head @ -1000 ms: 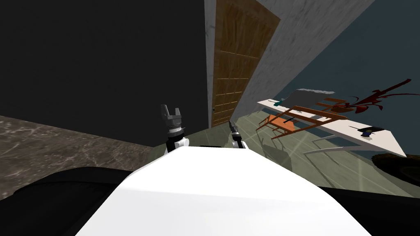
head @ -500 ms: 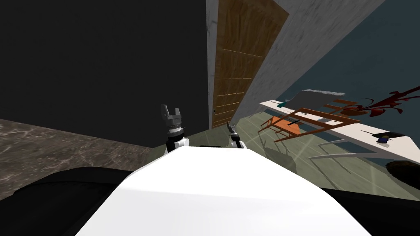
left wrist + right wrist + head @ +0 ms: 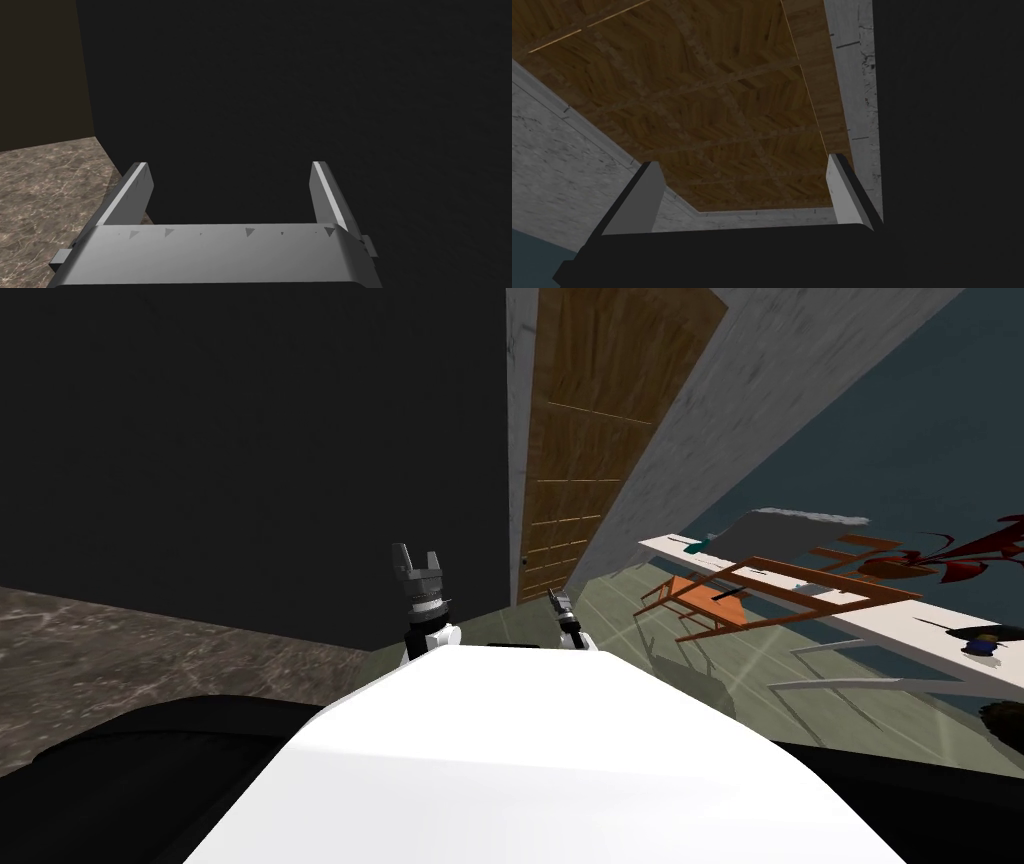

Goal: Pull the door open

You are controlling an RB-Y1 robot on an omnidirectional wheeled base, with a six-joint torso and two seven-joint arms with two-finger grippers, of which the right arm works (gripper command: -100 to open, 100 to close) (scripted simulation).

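door (image 3: 590, 438): brown wood, panelled, ahead and to the right; sat inside its frame, beyond both tools and touched by neither.
frame (image 3: 516, 438): pale grey, scuffed, ran up the door's left edge next to the dark wall.
handle (image 3: 524, 560): small dark mark low on the door's edge by the frame; too small to tell its shape.
right tool (image 3: 560, 598): low in the head view, aimed toward the door's lower part; blades spread wide, released, nothing between them. Looked along the door's planks (image 3: 712, 110) in its wrist view, with the grey frame beside them.
left tool (image 3: 417, 565): held upright, just left of the right tool; fingers (image 3: 134, 192) parted, released and empty.
dark wall (image 3: 250, 438): flat and plain, faced by the left tool.
marbled wall (image 3: 120, 638): brown, at a corner with the dark wall.
green-grey floor (image 3: 700, 678): spread before the door and off to the right.
bench (image 3: 900, 623): white, long, stood along a blue-grey wall (image 3: 900, 418) well right of the door.
chair (image 3: 720, 593): orange-brown wood, drawn up at the bench.
plant (image 3: 960, 553): red-leaved, near the bench's far side.
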